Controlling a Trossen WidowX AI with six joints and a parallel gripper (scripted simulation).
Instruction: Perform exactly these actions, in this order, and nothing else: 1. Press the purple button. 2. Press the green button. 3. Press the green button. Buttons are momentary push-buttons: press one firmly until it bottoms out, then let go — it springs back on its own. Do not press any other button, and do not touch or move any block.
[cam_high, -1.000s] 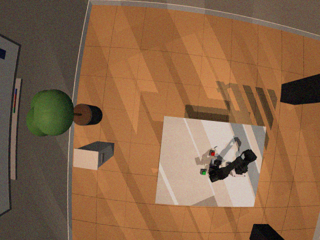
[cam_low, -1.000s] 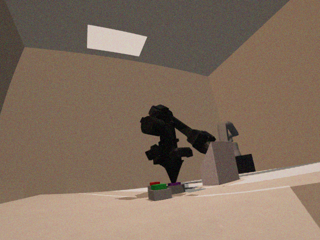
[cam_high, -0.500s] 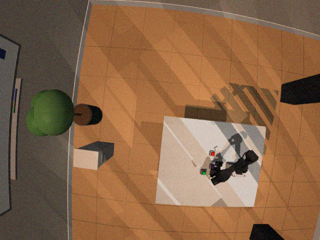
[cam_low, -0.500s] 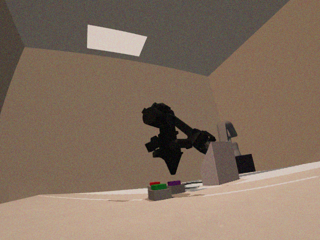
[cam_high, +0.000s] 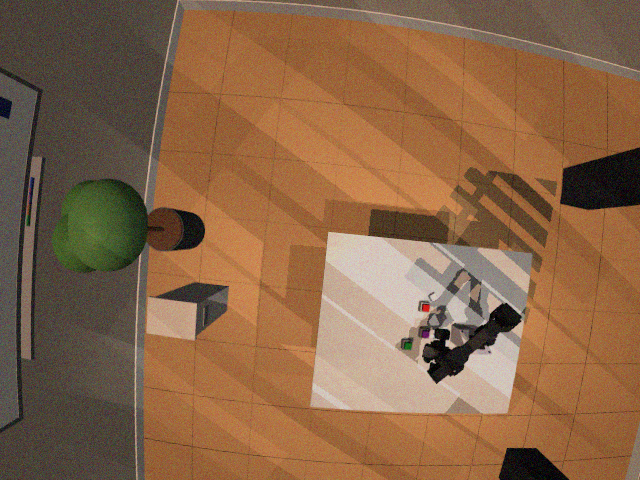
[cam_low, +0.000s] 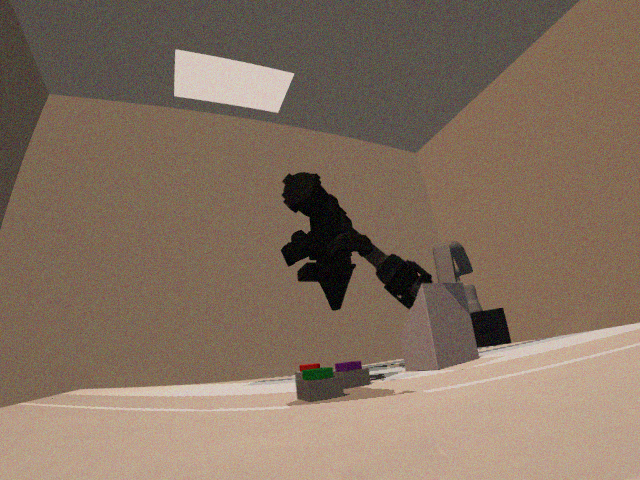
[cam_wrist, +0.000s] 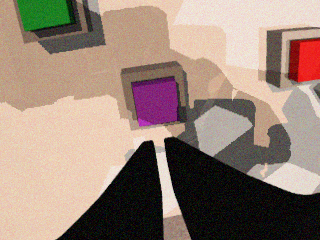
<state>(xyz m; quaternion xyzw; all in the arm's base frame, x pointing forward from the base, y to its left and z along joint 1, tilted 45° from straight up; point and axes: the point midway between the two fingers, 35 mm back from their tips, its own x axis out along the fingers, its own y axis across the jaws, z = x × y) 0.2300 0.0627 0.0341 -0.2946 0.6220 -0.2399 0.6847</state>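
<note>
The purple button (cam_high: 424, 332) (cam_low: 348, 366) (cam_wrist: 156, 102) stands up in its grey housing, with nothing touching it. The green button (cam_high: 407, 344) (cam_low: 317, 373) (cam_wrist: 45, 12) also stands up in its housing, at the top left of the wrist view. My gripper (cam_low: 336, 308) (cam_wrist: 159, 149) is shut and empty, pointing down. It is well above the buttons in the exterior view. In the wrist view its tips appear just below the purple button. In the top view the arm hides the fingertips.
A red button (cam_high: 425, 307) (cam_low: 309, 367) (cam_wrist: 306, 60) stands at the right of the wrist view. A large grey block-shaped object (cam_low: 439, 328) stands to the right of the buttons in the exterior view. All the buttons are on a pale table top (cam_high: 361, 377).
</note>
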